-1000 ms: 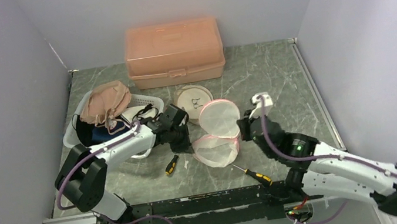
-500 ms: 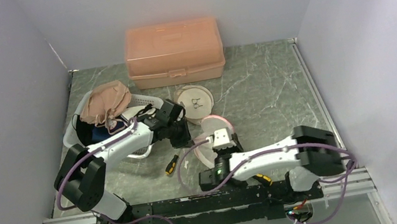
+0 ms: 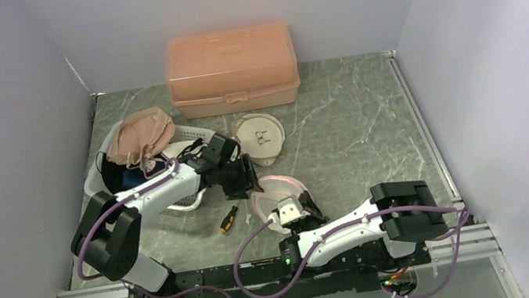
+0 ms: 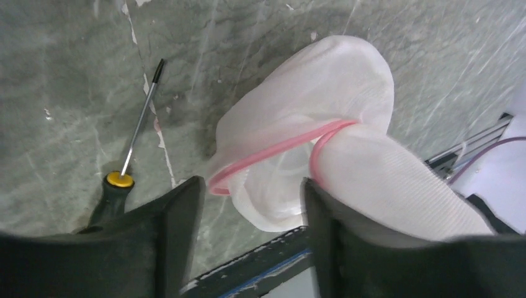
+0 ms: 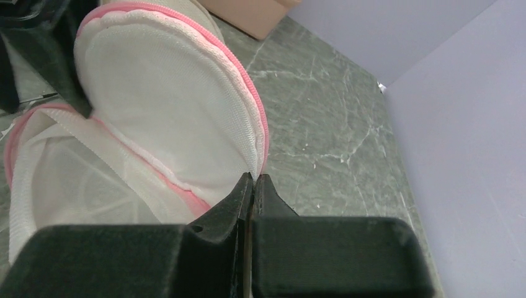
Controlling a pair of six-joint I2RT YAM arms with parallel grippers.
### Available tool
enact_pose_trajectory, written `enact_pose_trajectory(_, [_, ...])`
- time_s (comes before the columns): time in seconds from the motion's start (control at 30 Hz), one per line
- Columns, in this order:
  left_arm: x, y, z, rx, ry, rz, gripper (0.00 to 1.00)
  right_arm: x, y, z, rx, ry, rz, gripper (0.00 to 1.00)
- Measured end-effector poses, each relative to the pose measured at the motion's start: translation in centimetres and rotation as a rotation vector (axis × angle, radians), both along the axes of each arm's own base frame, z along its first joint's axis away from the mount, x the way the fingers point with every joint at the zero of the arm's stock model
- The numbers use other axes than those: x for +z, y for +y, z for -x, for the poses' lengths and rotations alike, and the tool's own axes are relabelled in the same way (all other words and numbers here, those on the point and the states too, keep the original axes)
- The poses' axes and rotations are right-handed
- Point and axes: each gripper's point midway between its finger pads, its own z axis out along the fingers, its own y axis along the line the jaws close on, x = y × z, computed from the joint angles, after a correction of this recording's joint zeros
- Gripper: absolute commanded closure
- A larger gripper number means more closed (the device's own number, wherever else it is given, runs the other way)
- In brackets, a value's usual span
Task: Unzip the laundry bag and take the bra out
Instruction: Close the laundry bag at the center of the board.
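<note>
Laundry bag of white mesh, pink piping

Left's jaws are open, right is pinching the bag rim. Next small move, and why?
Probably ease the left gripper forward into the laundry bag mouth. Its jaws stand open just short of the pink rim, and the right gripper is shut on the bag's edge with the halves parted. What is inside is unclear.

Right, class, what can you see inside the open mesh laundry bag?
Between its opened halves, the laundry bag shows only its own white mesh and pink zip edging. No bra is visible inside; the lower half's folds hide whatever may lie deeper.
</note>
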Motion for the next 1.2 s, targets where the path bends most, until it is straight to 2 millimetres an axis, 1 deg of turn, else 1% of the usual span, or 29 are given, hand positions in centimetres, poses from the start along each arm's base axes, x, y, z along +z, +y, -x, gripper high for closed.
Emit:
enact_pose_trajectory(0.03, [0.1,0.0,0.0,-0.004,-0.005,0.002,0.09,0.0,0.0,0.0,0.000,0.000,0.001,1.00])
enact_pose_trajectory(0.07, [0.3,0.1,0.0,-0.004,-0.010,0.001,0.07,0.0,-0.1,0.0,0.000,0.000,0.002,1.00])
enact_pose_trajectory(0.13, [1.1,0.5,0.1,0.003,-0.027,-0.001,0.06,0.1,-0.1,0.0,-0.001,-0.001,0.007,1.00])
enact_pose_trajectory(0.2, [2.6,1.0,0.3,0.014,-0.056,0.005,0.06,0.1,-0.2,0.0,-0.001,-0.001,0.005,1.00])
enact_pose_trajectory(0.27, [4.6,1.7,0.5,0.027,-0.100,0.021,0.06,0.1,-0.2,0.0,-0.002,0.000,-0.002,1.00])
enact_pose_trajectory(0.4, [9.3,3.2,1.1,0.082,-0.184,0.068,0.06,0.2,-0.2,0.0,-0.002,0.000,-0.015,1.00])
enact_pose_trajectory(0.47, [11.8,3.5,1.3,0.120,-0.218,0.136,0.06,0.2,-0.2,0.0,-0.002,0.000,-0.017,1.00])
enact_pose_trajectory(0.53, [14.0,3.3,1.6,0.154,-0.235,0.234,0.06,0.2,-0.2,0.0,-0.002,0.000,-0.016,1.00])
enact_pose_trajectory(0.6, [15.1,2.7,1.7,0.174,-0.210,0.308,0.06,0.2,-0.2,0.0,-0.002,0.000,-0.017,1.00])
enact_pose_trajectory(0.63, [15.4,2.1,1.8,0.179,-0.184,0.343,0.06,0.2,-0.2,0.0,-0.001,0.000,-0.017,1.00])
enact_pose_trajectory(0.7, [15.5,1.0,1.6,0.186,-0.130,0.389,0.06,0.2,-0.2,0.0,-0.002,0.000,-0.018,1.00])
enact_pose_trajectory(0.8, [13.6,-0.3,1.0,0.233,-0.008,0.388,0.06,0.2,-0.2,0.0,-0.001,0.000,-0.018,1.00])
enact_pose_trajectory(0.9, [12.5,-0.7,0.8,0.275,0.061,0.380,0.06,0.2,-0.2,0.0,-0.001,0.000,-0.018,1.00])
enact_pose_trajectory(1.17, [13.1,-2.4,0.2,0.328,0.148,0.406,0.06,0.2,-0.3,0.0,-0.002,0.000,-0.017,1.00])
enact_pose_trajectory(1.2, [13.0,-3.0,0.2,0.322,0.161,0.401,0.06,0.2,-0.3,0.0,-0.002,0.000,-0.017,1.00])
